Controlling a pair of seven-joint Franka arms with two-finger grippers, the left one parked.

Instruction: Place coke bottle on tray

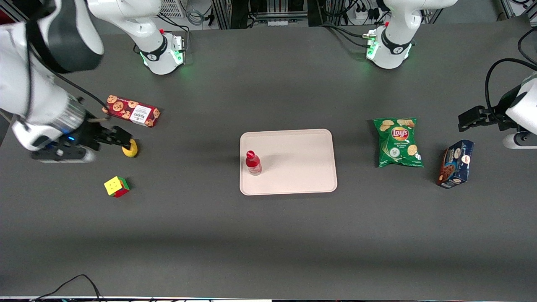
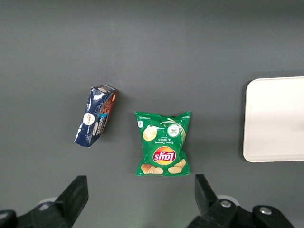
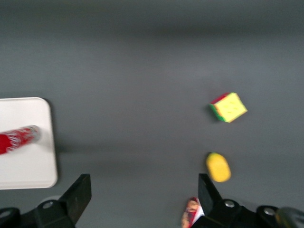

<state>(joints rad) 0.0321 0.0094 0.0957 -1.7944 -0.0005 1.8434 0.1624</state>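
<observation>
1. From my station, nearest the front camera lies the puzzle cube (image 1: 117, 186), yellow face up, on the dark table (image 1: 268, 235) toward the working arm's end; the tray sits at about its 3 o'clock in the front view.
2. The tray (image 1: 302, 167) is at mid-table. The coke bottle (image 1: 253, 163) stands upright on it, just inside the short edge nearest the working arm, at roughly 9 o'clock from the tray's centre. The right wrist view also catches the coke bottle (image 3: 18, 139) on the tray (image 3: 28, 166).
3. The blue snack box (image 1: 455, 163) and the green chips bag (image 1: 397, 142) lie toward the parked arm's end, at the tray's 3 o'clock, apart from each other.
4. My claw (image 1: 121, 138) hangs toward the working arm's end, well apart from the bottle, at 12 o'clock from the cube. Its fingers are spread and grip nothing; the right wrist view shows both fingertips (image 3: 80, 192) wide apart.
5. A yellow lemon (image 1: 131, 148) sits right at the claw's tip.
6. Farthest, the red cookie box (image 1: 131, 110) lies flat, at 12 o'clock from the lemon.
</observation>
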